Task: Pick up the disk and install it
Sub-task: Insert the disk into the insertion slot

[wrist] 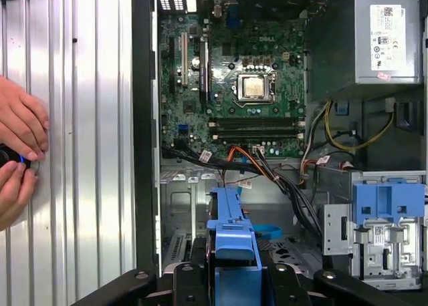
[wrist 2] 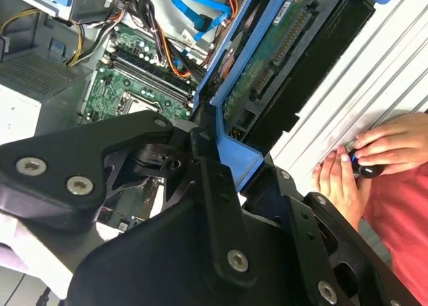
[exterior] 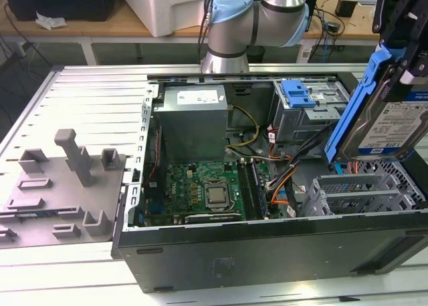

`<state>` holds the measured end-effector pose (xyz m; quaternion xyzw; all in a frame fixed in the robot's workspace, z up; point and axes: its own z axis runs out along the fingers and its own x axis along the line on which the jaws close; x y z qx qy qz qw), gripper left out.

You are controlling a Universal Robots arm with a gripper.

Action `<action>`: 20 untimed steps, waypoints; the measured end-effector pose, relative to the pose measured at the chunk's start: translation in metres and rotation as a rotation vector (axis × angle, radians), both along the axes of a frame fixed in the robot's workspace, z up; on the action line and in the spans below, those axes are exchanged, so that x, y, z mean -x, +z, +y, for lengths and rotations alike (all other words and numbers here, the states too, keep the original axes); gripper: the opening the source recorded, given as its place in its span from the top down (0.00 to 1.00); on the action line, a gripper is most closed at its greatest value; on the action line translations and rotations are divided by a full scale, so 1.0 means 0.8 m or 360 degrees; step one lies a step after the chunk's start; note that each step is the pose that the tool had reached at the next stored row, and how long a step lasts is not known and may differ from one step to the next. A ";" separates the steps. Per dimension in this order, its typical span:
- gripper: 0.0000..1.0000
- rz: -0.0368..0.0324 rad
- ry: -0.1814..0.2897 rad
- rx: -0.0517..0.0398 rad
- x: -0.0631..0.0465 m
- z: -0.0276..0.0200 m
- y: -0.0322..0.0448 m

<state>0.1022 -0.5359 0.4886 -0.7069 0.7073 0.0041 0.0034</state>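
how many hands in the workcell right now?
2. One hand and a second hand sit together on the ribbed table beside the open computer case, around a small dark object, clear of the disk in the gripper.

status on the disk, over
End effector shut on the disk. Disk tilted, aloft over the open case. Cables near drive cage; person's hands beside case.

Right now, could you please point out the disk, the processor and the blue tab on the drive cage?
the disk (exterior: 396,124): exterior view, on its white-and-blue label.
the processor (wrist: 253,87): first wrist view, centre of its metal lid.
the blue tab (wrist: 388,201): first wrist view, middle of its face.
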 end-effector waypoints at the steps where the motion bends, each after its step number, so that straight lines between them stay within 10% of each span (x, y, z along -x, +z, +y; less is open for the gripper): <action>1: 0.63 0.0000 0.0001 0.0000 0.000 -0.0011 -0.0002; 20: 0.63 -0.0022 0.0003 0.0000 0.004 -0.0088 -0.0143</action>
